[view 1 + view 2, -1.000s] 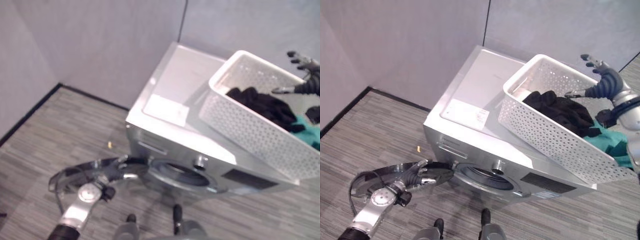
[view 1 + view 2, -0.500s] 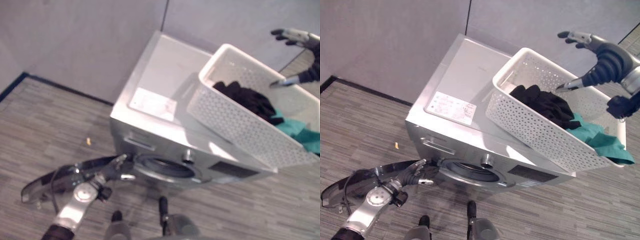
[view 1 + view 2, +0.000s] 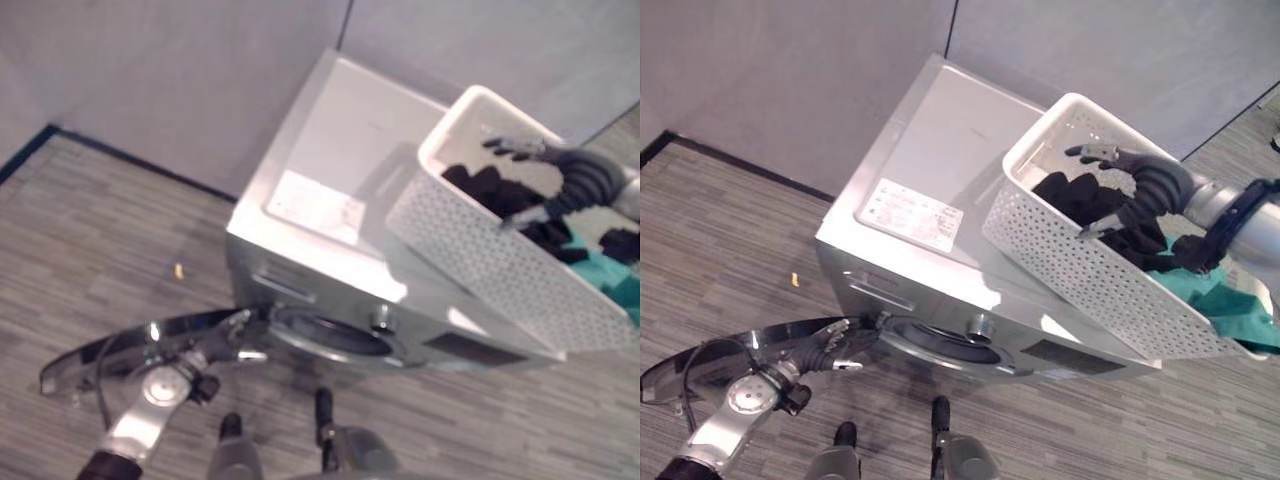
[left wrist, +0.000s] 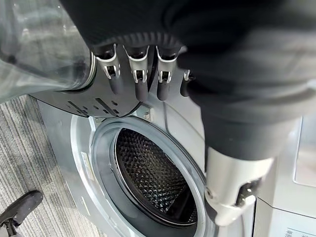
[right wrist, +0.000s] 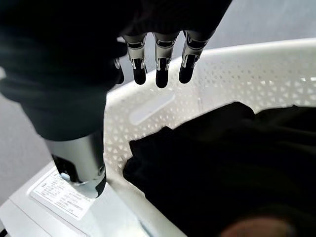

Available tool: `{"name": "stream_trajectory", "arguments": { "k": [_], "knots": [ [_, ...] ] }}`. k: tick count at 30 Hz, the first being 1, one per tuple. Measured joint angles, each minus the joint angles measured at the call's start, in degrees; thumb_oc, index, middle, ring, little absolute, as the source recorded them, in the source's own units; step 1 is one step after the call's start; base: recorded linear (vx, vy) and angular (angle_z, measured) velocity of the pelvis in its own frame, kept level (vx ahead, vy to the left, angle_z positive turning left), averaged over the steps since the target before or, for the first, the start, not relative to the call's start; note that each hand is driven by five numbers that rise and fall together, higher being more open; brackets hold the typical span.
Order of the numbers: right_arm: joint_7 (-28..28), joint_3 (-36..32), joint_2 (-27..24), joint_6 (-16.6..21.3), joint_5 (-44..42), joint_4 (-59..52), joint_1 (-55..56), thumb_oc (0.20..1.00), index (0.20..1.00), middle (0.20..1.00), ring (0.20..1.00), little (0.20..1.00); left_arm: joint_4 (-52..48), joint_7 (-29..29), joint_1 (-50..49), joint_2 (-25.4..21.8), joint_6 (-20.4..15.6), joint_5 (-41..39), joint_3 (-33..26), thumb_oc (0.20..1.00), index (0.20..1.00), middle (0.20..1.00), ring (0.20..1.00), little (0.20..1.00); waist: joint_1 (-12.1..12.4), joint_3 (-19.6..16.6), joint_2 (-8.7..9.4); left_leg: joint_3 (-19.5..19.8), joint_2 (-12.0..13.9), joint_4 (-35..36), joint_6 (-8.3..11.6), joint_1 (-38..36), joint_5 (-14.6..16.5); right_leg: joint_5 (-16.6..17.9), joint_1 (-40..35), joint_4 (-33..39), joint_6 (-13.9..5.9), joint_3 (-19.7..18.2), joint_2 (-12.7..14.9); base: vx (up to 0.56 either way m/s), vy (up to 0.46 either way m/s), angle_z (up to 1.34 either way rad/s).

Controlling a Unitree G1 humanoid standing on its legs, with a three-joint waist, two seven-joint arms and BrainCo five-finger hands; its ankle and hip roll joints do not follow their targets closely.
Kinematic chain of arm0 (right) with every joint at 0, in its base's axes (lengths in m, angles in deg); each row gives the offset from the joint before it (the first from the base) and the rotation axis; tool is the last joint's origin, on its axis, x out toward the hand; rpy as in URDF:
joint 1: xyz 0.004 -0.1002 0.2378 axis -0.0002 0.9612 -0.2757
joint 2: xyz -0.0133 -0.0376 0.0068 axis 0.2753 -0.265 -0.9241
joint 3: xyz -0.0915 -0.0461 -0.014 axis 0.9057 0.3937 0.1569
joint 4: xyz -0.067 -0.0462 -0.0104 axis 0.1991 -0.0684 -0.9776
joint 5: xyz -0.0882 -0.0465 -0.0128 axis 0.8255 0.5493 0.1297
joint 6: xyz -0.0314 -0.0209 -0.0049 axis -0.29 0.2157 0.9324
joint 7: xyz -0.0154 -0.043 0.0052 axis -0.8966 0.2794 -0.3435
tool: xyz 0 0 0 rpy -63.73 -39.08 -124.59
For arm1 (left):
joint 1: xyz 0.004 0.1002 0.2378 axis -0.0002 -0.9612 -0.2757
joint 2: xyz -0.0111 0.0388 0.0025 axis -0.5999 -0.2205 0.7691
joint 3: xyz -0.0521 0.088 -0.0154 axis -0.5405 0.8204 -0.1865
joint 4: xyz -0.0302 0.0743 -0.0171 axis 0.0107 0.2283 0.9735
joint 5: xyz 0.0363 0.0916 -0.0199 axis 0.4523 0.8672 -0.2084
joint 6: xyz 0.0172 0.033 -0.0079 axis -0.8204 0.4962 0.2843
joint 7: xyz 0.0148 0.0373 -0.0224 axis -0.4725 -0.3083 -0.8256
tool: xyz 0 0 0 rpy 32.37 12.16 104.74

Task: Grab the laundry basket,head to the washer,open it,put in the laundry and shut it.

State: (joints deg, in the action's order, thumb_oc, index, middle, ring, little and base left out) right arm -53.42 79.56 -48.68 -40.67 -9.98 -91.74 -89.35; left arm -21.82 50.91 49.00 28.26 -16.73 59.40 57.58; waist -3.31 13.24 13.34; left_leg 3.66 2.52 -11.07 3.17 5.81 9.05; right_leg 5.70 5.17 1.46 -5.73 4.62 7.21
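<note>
White perforated plastic laundry basket (image 3: 1090,268) is sitting on top of the silver washer (image 3: 930,200), parked on its right side with the far end hanging off past the edge. Inside it there's a heap of black clothes (image 3: 1080,200) toward the washer end and something teal (image 3: 1220,300) further out.

Right hand (image 3: 1118,190) is hovering above the basket, right over the black pile, fingers straight and spread with the thumb reaching out over the basket's front rim. In the right wrist view the fingers (image 5: 157,69) hang loose above the dark clothes with the basket wall behind them, nothing pinched, not touching the cloth as far as I can tell.

Washer door (image 3: 730,350) is swung wide open to the left, glass and chrome ring out over the grey striped floor (image 3: 730,230). Left hand (image 3: 830,348) is down by the door's inner edge, close to the hinge side. Left wrist view shows its fingers (image 4: 140,74) straight and relaxed against the dark inner rim of the door, and past them the open drum (image 4: 153,182) with its dotted metal.

Small orange speck (image 3: 793,281) on the floor left of the washer.
</note>
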Motion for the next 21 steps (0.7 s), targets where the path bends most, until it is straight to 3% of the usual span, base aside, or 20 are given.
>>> {"name": "stream_trajectory", "arguments": {
  "k": [5, 13, 21],
  "knots": [
    [-0.8, -0.2, 1.1, -0.2, 0.1, 0.0, 1.1, 1.000, 1.000, 1.000, 1.000, 1.000, -0.5, 0.0, 0.2, -0.1, -0.5, -1.0, -0.1, 1.000, 1.000, 1.000, 1.000, 1.000, 0.0, 1.5, -0.38, 0.0, 0.0, 0.0, 0.01, 0.0, 0.0, 0.0, 0.0, 0.1, 0.02, 0.0, 0.0, 0.00, 0.000, 0.00],
    [-0.9, -6.8, 1.9, -0.2, 2.0, 1.8, 7.5, 1.000, 1.000, 1.000, 1.000, 1.000, -0.8, 0.0, 0.2, 0.0, -0.5, -1.1, -0.1, 1.000, 1.000, 1.000, 1.000, 1.000, -0.2, 2.0, -1.13, 0.0, 0.0, 0.1, 0.04, 0.1, 0.0, 0.0, 0.0, 0.5, 0.02, 0.0, 0.0, 0.00, 0.000, 0.00],
    [2.7, -8.8, 3.5, 0.0, -3.5, 7.0, 4.4, 1.000, 1.000, 1.000, 1.000, 1.000, -0.6, -0.4, 0.2, 0.1, -0.4, -1.1, 0.3, 1.000, 1.000, 1.000, 1.000, 1.000, -0.8, 2.0, -1.20, -1.5, 0.0, 0.5, 0.03, -0.8, 0.0, 0.3, 0.0, 0.5, 0.23, -1.0, 0.0, 0.01, 0.001, -0.07]
  ]
}}
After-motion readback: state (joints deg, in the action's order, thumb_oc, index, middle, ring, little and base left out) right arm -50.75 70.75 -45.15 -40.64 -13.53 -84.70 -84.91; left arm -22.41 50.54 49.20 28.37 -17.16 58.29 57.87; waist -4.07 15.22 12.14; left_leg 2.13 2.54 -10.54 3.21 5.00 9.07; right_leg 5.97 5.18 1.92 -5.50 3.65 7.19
